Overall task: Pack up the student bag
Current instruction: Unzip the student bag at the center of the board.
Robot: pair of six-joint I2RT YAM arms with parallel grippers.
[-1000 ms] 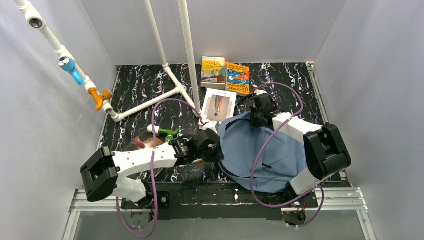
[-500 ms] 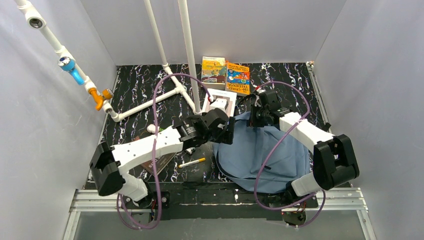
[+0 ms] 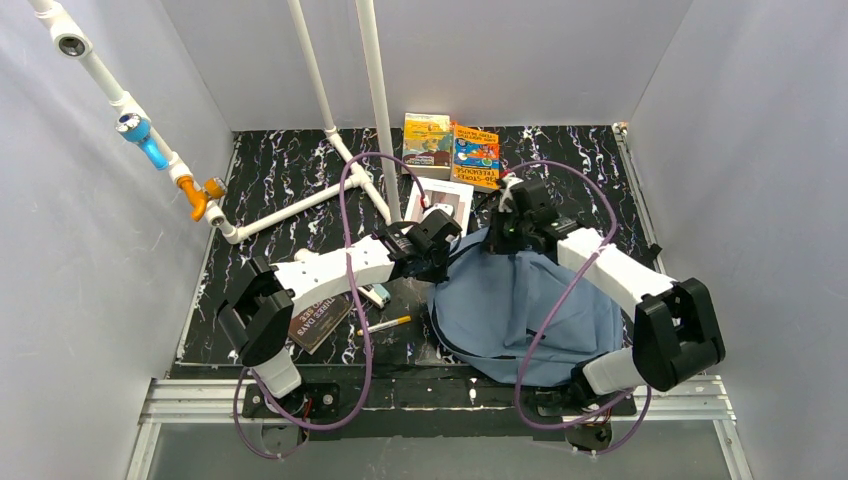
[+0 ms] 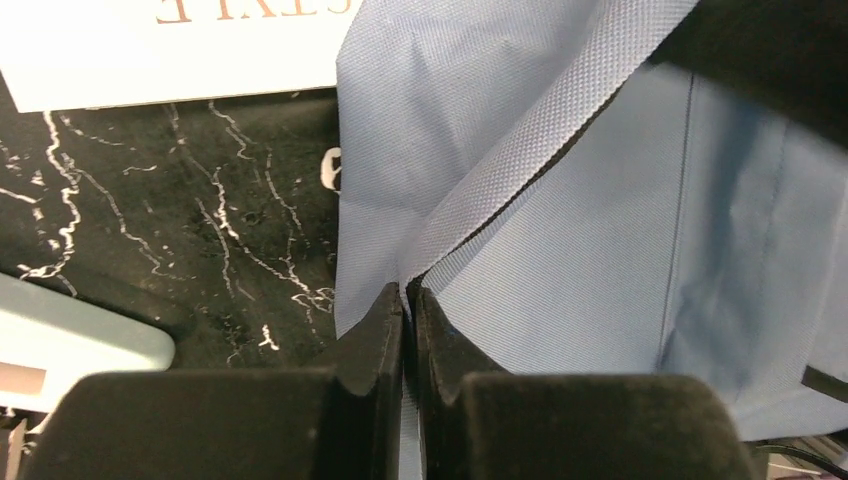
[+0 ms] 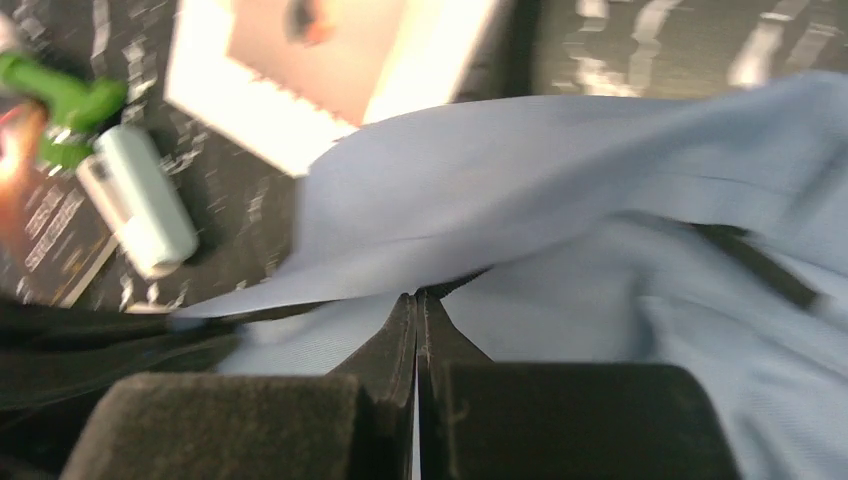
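Both arms work the mouth of the student bag (image 3: 530, 300), slumped at the near right of the table (image 3: 270, 180): my left gripper (image 4: 405, 293) pinches shut on one fabric edge, my right gripper (image 5: 416, 298) on the rim beside it. Opening step, I judge; next I must spread them apart without slipping.

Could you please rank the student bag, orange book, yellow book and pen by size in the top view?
Largest: student bag. Then orange book and yellow book, about alike. Smallest: pen.
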